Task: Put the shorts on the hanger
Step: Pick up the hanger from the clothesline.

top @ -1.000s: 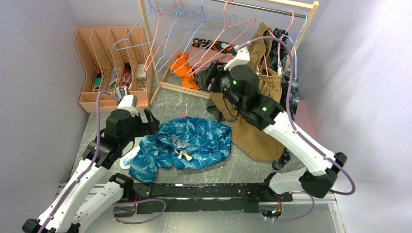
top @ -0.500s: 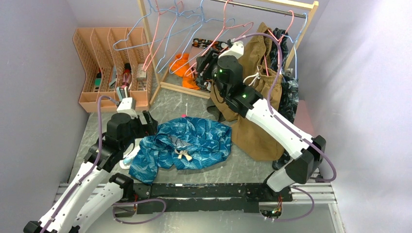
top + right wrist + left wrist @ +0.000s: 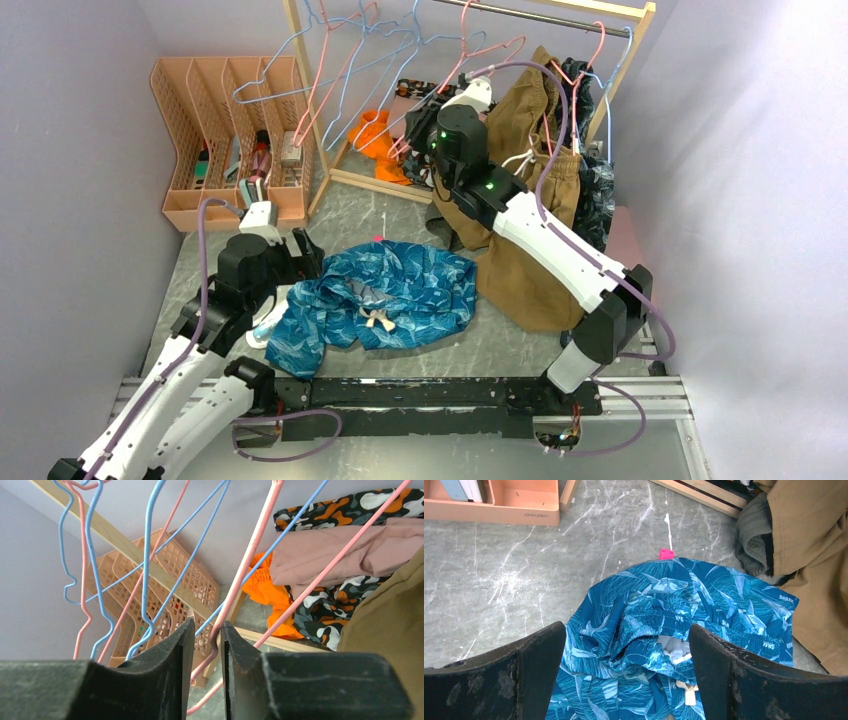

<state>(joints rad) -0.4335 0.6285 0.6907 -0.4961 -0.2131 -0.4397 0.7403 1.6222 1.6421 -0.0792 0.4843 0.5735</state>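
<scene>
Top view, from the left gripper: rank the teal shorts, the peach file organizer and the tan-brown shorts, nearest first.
1. The teal shorts, right beside the left gripper, on its right.
2. The peach file organizer, behind it toward the back-left.
3. The tan-brown shorts, far right, past the teal shorts.

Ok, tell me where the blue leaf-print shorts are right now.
Top view: the shorts lie crumpled on the table just left of centre, between the open left claw and the tan-brown shorts to their right.

Lt-blue hangers point(image 3: 148, 550) crowd L of right pincer point(image 3: 207, 625); tan shorts point(image 3: 395, 630) block R.
</scene>
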